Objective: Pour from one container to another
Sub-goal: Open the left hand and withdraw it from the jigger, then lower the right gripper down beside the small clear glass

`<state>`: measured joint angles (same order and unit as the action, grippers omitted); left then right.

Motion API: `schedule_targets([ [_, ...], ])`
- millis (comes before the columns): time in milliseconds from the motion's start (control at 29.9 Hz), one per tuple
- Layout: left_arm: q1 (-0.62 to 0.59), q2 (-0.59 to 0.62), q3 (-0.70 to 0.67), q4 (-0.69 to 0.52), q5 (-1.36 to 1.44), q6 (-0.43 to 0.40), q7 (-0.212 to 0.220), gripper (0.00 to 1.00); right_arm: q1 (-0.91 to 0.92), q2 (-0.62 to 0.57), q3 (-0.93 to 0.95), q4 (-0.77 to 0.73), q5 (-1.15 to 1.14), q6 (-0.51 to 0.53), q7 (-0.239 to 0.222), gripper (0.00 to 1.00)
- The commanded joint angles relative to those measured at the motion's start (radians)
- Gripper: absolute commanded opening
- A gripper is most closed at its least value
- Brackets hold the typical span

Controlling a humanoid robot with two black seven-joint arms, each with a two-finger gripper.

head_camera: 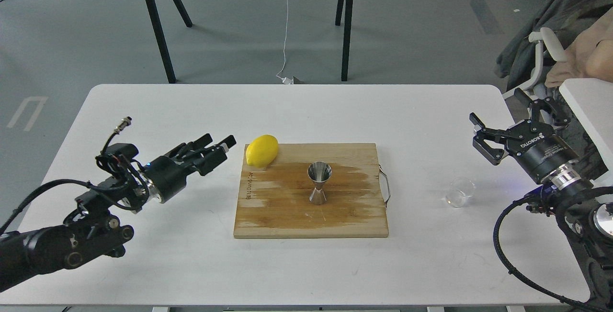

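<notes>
The steel hourglass jigger (319, 183) stands upright in the middle of the wooden cutting board (335, 223), with nothing touching it. The small clear glass cup (459, 192) sits on the white table to the right of the board. My left gripper (221, 145) hovers open and holding nothing left of the board, close to the lemon. My right gripper (494, 106) is wide open and holding nothing, above and behind the glass cup, well apart from it.
A yellow lemon (262, 150) lies on the board's far left corner. The board has a metal handle (386, 186) on its right side. The white table (143, 111) ends just past my right arm. Black trestle legs stand beyond the table.
</notes>
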<state>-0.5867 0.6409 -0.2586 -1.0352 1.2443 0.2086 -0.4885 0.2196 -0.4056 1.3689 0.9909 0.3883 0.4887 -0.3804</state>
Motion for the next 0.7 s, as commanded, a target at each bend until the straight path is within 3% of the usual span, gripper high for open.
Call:
schedule_targets([
  [0, -0.004, 0.110, -0.134, -0.005, -0.208, -0.417, 0.000, 0.87, 0.001, 0.005, -0.008, -0.002, 0.000, 0.000, 0.000, 0.99],
  [67, -0.002, 0.144, -0.207, 0.018, -0.329, -0.657, 0.000, 0.87, 0.003, 0.033, -0.010, -0.002, 0.000, 0.000, 0.000, 0.99],
  [100, -0.002, 0.161, -0.234, 0.042, -0.401, -0.697, 0.000, 0.87, 0.004, 0.054, -0.010, -0.002, 0.000, 0.000, 0.000, 0.99],
  [301, 0.005, 0.160, -0.329, 0.272, -0.872, -0.697, 0.000, 0.87, 0.014, 0.113, 0.021, 0.021, 0.023, 0.000, 0.006, 0.98],
  [501, 0.027, 0.140, -0.326, 0.320, -1.215, -0.697, 0.000, 0.87, -0.084, 0.090, 0.084, 0.156, 0.129, -0.012, 0.008, 0.97],
  [668, 0.053, 0.131, -0.329, 0.320, -1.264, -0.697, 0.000, 0.87, -0.219, 0.087, 0.214, 0.308, 0.135, -0.299, 0.008, 0.97],
])
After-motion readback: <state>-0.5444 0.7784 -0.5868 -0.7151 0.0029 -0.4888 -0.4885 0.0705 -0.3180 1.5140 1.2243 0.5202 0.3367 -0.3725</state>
